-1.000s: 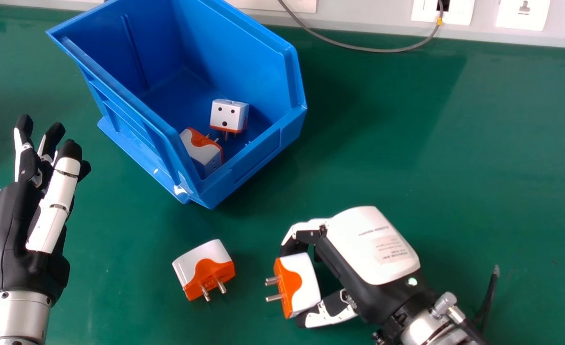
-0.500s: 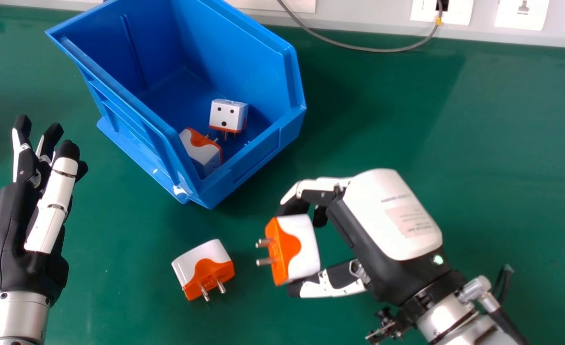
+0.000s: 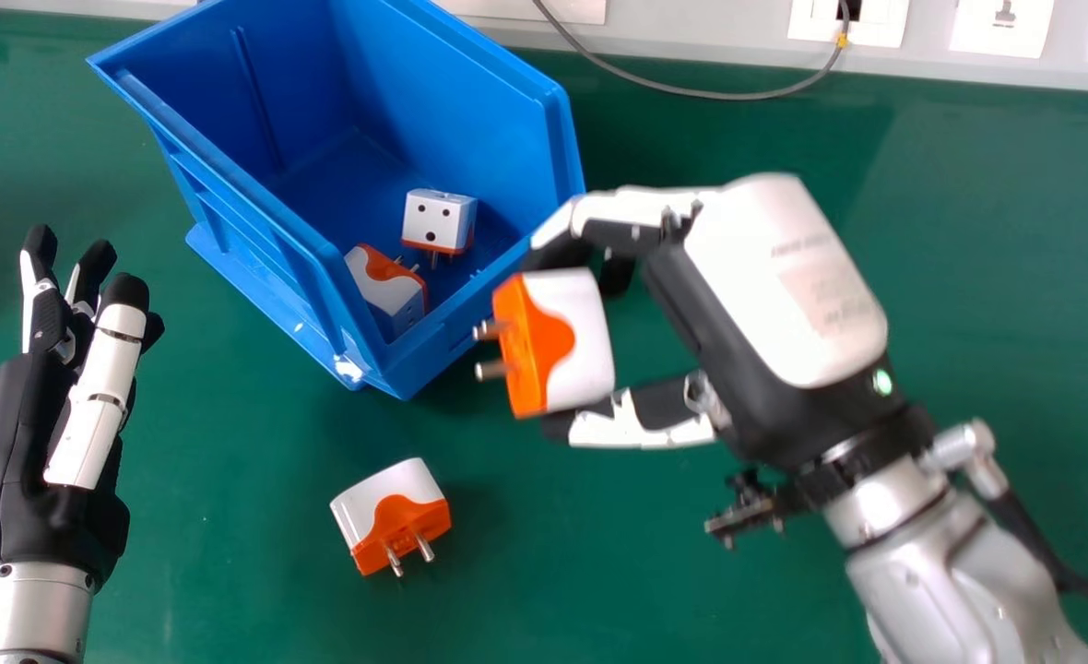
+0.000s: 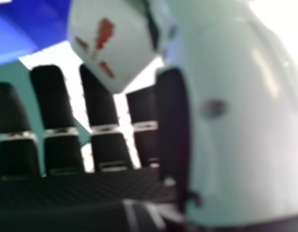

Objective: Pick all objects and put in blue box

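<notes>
Over the green desk (image 3: 230, 572), a plug (image 3: 576, 346) pinched in the right hand (image 3: 784, 286) has been raised mid-frame, nearer the upper-left box (image 3: 461, 111), where release seems due.

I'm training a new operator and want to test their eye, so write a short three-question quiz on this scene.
1. Multiple choice: what lies in the blue box?
a) a cable
b) adapters
c) nothing

2. True or false: a lone adapter lies on the table, outside the box.

3. Fill in: the held adapter, in the right hand, has its pins pointing to the head view's ____.

Key: 1 b; 2 true; 3 left.
</notes>
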Controlling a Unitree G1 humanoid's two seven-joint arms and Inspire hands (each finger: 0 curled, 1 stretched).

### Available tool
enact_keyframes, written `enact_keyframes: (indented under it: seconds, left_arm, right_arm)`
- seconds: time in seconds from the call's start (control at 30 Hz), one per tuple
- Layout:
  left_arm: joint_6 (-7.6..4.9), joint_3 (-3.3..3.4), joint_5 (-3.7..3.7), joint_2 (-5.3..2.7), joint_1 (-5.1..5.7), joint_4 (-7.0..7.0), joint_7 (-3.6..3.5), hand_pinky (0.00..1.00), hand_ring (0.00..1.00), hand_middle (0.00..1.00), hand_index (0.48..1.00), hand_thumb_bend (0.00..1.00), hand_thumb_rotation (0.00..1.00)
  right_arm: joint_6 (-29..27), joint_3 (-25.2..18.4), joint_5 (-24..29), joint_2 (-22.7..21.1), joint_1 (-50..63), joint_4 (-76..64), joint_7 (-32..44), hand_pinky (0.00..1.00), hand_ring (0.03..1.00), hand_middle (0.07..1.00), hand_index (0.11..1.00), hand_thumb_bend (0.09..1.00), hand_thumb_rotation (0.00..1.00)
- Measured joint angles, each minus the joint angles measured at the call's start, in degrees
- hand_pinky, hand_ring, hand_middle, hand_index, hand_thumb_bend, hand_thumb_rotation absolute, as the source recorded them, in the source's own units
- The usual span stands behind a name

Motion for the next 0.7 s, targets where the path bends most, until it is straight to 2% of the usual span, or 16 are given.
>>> enact_keyframes:
  seconds: [0.2, 0.43, 0.5, 0.6, 0.7]
  left_arm:
    - [-0.25, -0.06, 0.53, 0.02, -0.04, 0.09, -0.08, 0.93, 0.98, 0.99, 0.979, 0.33, 0.61]
    - [-0.12, -0.27, 0.58, -0.05, -0.08, 0.01, 0.12, 0.92, 0.97, 0.99, 0.979, 0.33, 0.6]
    - [-0.03, -0.16, 0.56, -0.07, 0.2, -0.06, 0.27, 0.92, 0.97, 0.98, 0.979, 0.32, 0.6]
    - [0.08, -0.36, 0.55, -0.1, 0.18, -0.19, 0.2, 0.93, 0.97, 0.99, 0.979, 0.32, 0.59]
    - [0.57, -0.29, 0.45, -0.12, 0.21, -0.41, 0.37, 0.93, 0.97, 0.99, 0.98, 0.32, 0.58]
  right_arm:
    - [1.5, 0.2, 0.0, 3.3, -7.9, 6.1, 0.2, 0.34, 0.44, 0.511, 0.478, 0.496, 0.0]
    - [2.4, 1.7, -0.2, 7.1, -16.0, 15.0, -0.6, 0.33, 0.438, 0.508, 0.478, 0.497, 0.0]
    - [2.5, 2.5, -0.2, 8.2, -18.8, 18.3, -1.4, 0.33, 0.436, 0.506, 0.478, 0.497, 0.0]
    - [3.0, 3.7, -0.6, 10.5, -25.7, 26.4, -2.5, 0.33, 0.434, 0.506, 0.481, 0.497, 0.0]
    - [2.8, 4.7, -0.4, 12.6, -32.4, 34.3, -4.0, 0.33, 0.433, 0.51, 0.489, 0.496, 0.0]
